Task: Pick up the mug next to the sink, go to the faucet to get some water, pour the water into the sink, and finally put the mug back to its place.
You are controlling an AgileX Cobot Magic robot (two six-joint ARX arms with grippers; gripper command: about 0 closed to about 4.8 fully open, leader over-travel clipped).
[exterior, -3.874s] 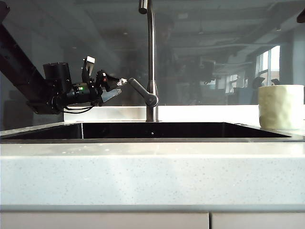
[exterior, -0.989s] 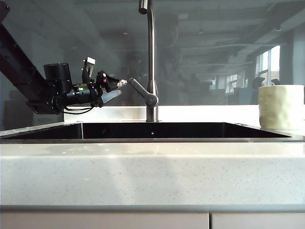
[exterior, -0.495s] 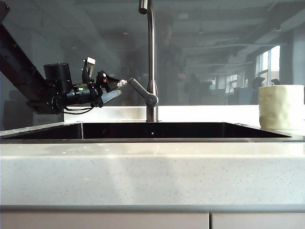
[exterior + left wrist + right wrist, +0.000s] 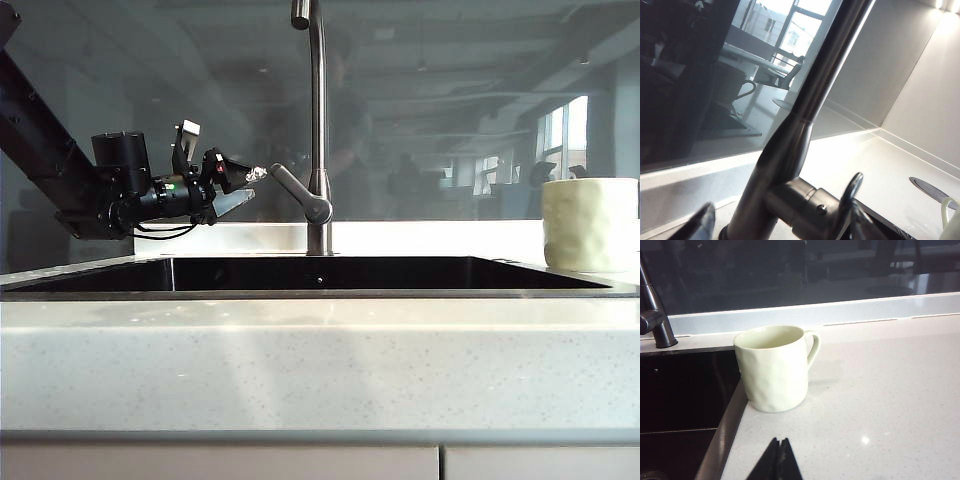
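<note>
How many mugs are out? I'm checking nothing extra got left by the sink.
1. The mug stands upright on the countertop at the sink's right edge; none shows elsewhere.

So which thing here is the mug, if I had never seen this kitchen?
Find the wide dark sink set in the speckled white countertop. The mug stands upright on the counter by the sink's right edge, far from the tall steel faucet. It is the only pale cream-green piece, dimpled, with one loop handle.
</note>
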